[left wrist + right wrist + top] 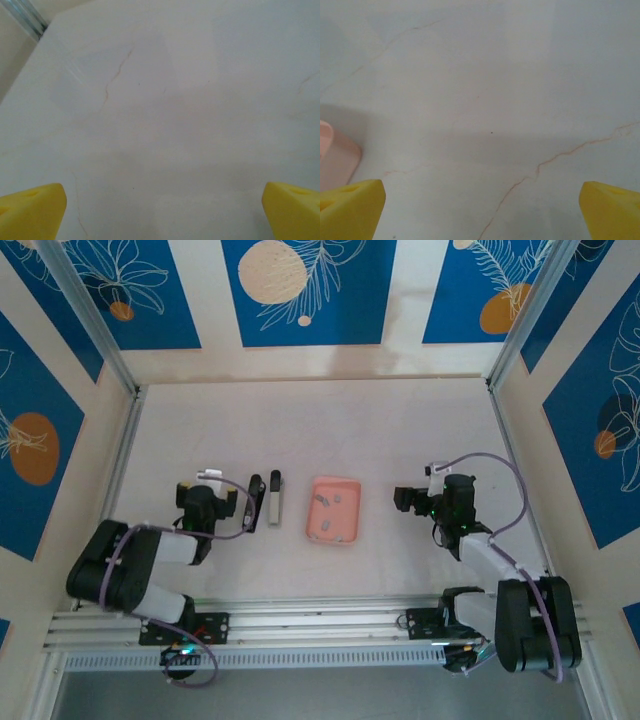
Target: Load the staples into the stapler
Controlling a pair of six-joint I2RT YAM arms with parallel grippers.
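The pale counter [400, 430] carries a pink tray [318, 532] in the middle. Just left of the tray lies the stapler [274, 502], its long axis running near to far. The staples [326, 501] are small grey strips scattered inside the tray. The left gripper [165, 202] sits just left of the stapler, its yellow fingers wide apart and empty. The right gripper [482, 202], equally spread and empty, is to the right of the tray. The right arm looks nearer the staples, so it is better placed to reach them.
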